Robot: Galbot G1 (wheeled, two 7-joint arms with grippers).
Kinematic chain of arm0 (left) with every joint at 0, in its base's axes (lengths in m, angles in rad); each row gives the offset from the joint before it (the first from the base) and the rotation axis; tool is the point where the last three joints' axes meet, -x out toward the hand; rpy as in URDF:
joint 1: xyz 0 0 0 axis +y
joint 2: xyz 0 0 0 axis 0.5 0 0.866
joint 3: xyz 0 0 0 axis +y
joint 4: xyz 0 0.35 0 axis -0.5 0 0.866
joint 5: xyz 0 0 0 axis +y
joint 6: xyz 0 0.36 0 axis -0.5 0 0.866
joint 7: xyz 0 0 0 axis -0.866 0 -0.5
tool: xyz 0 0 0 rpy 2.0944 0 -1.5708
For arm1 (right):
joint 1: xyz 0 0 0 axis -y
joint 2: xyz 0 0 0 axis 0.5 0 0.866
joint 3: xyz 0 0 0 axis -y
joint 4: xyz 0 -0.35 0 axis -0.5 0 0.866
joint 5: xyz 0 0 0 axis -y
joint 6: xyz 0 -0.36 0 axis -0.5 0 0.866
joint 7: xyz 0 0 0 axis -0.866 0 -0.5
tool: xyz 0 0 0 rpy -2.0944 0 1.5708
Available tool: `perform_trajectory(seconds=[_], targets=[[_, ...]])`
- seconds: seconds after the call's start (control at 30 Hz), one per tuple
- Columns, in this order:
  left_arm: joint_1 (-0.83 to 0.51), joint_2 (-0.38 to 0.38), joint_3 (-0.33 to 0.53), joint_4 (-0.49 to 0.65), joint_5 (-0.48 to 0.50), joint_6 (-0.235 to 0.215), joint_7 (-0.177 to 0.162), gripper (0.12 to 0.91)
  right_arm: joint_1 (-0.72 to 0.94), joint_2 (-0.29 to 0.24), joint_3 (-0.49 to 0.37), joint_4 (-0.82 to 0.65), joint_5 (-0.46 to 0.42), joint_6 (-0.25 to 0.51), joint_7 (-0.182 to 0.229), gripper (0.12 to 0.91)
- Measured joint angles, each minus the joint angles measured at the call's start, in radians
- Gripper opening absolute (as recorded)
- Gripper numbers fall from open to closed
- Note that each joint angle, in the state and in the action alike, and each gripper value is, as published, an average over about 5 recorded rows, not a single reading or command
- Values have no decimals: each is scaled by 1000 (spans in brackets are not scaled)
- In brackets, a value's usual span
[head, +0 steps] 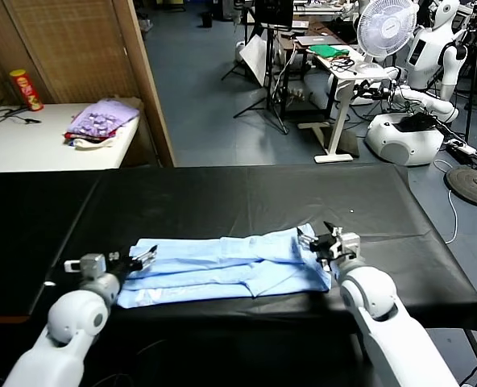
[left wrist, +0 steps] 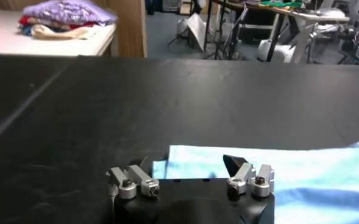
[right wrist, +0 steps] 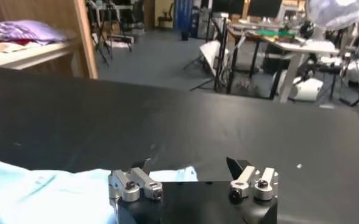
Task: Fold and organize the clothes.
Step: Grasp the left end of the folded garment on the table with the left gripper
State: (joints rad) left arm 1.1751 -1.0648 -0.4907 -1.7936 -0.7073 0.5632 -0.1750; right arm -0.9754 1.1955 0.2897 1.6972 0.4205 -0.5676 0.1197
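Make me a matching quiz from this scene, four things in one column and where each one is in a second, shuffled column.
Things:
1. blue T-shirt
2. left pincer
3. right pincer
4. purple cloth pile

Places:
A. open at the shirt's right end
B. on the white side table
C. folded into a long strip on the black table
D. open at the shirt's left end

Pairs: 1-C, 2-D, 3-A, 4-B
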Motion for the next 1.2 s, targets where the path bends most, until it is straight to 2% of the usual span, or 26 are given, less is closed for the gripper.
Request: perform_trajectory(seconds=[0.1, 0.13, 0.3, 0.37, 0.47, 0.57, 0.67, 0.73, 0.83, 1.03, 1.1, 1.2], targets=[[-8, -6, -4, 17, -30, -2, -2, 745, -2, 17, -2, -19, -1, 19, 2, 544], [-9, -8, -6, 21, -36, -5, -2, 706, -3, 21, -3, -24, -2, 29, 4, 494], [-7, -24, -2, 36, 22, -51, -8, 435, -9, 45, -12, -43, -7, 85, 43, 212], [-6, -35, 5, 44, 82, -83, -14, 318, -10, 58, -16, -53, -14, 115, 70, 151], [-11, -54, 11, 56, 174, -124, -30, 179, -8, 77, -18, -67, -24, 146, 94, 142], [-20, -70, 12, 66, 231, -143, -40, 132, -13, 83, -19, -70, -26, 158, 83, 140], [-24, -76, 13, 67, 251, -149, -42, 133, -24, 79, -17, -59, -28, 160, 57, 179], [-22, -76, 11, 62, 256, -152, -41, 155, -34, 72, -12, -44, -31, 161, 42, 266], [-16, -71, 4, 51, 250, -153, -40, 275, -54, 58, -2, -13, -36, 163, 32, 432], [16, -49, -25, 10, 199, -150, -41, 610, -93, 36, 24, 36, -31, 170, 30, 735], [32, -50, -39, -8, 172, -145, -46, 703, -101, 32, 28, 46, -30, 171, 29, 776], [67, -63, -67, -44, 137, -140, -52, 775, -107, 31, 29, 54, -27, 172, 26, 795]])
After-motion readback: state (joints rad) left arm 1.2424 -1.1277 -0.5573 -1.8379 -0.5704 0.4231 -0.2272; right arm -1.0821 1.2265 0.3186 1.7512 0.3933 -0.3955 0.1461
